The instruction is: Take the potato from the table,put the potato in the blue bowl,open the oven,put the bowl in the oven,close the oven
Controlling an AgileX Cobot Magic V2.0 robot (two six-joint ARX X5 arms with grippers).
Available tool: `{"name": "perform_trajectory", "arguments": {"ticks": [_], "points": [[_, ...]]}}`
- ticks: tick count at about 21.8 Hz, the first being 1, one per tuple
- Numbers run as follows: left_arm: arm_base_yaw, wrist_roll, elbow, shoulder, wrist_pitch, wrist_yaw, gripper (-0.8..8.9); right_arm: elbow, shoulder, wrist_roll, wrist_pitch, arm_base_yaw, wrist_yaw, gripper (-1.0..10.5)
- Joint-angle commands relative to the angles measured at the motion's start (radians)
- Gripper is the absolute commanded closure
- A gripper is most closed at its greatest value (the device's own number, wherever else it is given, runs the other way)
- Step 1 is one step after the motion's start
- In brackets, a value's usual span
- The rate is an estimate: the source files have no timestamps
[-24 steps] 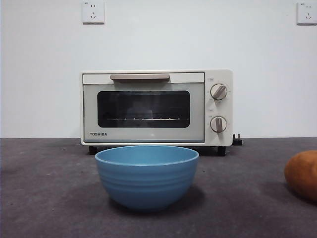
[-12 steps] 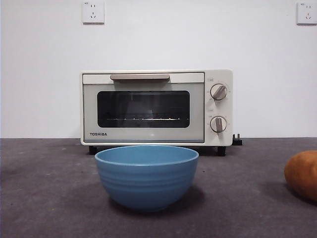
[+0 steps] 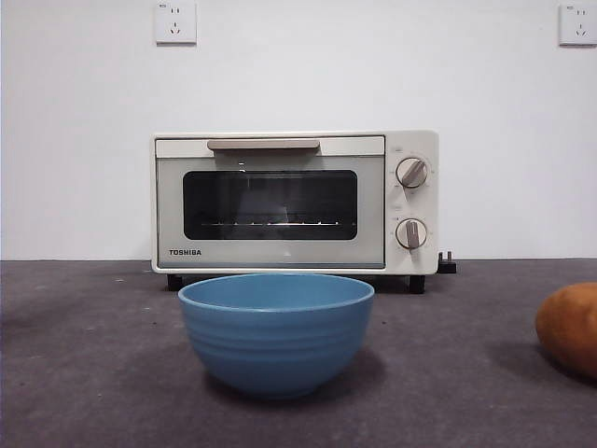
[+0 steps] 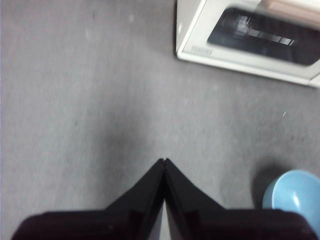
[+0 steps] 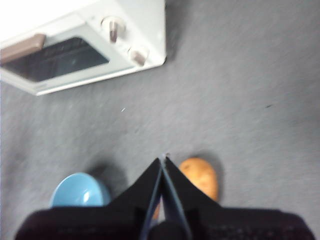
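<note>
Potato (image 3: 568,329): rounded, orange-brown, matte skin; resting on the desk (image 3: 93,373) at the right edge of the front view, partly cut off by the frame; well apart from the bowl. Seen partly hidden by the jaws in the right wrist view (image 5: 200,177), lying bare on the desk.

Blue bowl (image 3: 276,331): deep, round, matte blue, faint horizontal ridges round the side; upright on the desk, in front of the oven and apart from it; inside seen empty from the right wrist view (image 5: 80,192). Only part of the rim in the left wrist view (image 4: 295,197).

Oven (image 3: 294,201): cream-white, TOSHIBA lettering at lower left of the door; dark glass door shut, beige bar handle across the top, two round knobs one above the other at the right. Standing at the back of the desk against a white wall.

Desk: dark grey, slightly mottled, matte.

Left hand (image 4: 164,161): jaws pressed together to a point, gripping nothing; raised above bare desk, bowl off to one side, oven corner beyond. Picture slightly blurred.

Right hand (image 5: 163,160): jaws together, gripping nothing; raised above the desk, tip just beside the potato in the wrist view, with contact not evident; bowl to the other side, oven farther off.

Front view: neither arm visible.

Wall sockets (image 3: 175,22): two white plates high on the wall.
</note>
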Motion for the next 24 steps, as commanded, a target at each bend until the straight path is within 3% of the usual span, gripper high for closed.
{"name": "perform_trajectory", "arguments": {"ticks": [1,4,9,14,17,19,24], "points": [[-0.003,0.019,0.008,0.066,-0.065,0.026,8.18,0.023,0.103,-0.060,-0.003,0.005,-0.099,9.5],[-0.003,0.076,0.008,0.150,-0.141,0.105,8.18,0.028,0.235,-0.072,-0.024,0.069,-0.103,9.5],[-0.028,0.116,0.008,0.245,-0.183,0.126,8.18,0.028,0.429,-0.087,-0.094,0.222,0.170,9.4],[-0.073,0.116,0.008,0.280,-0.180,0.126,8.18,0.028,0.541,-0.082,-0.106,0.311,0.248,9.2],[-0.101,0.116,0.008,0.281,-0.174,0.125,8.18,0.027,0.573,-0.074,-0.108,0.322,0.271,5.3],[-0.117,0.114,0.008,0.281,-0.175,0.124,8.18,0.027,0.589,-0.074,-0.098,0.322,0.274,3.8],[-0.139,0.110,0.008,0.281,-0.169,0.122,8.18,0.013,0.649,-0.070,-0.069,0.322,0.273,3.8]]}}
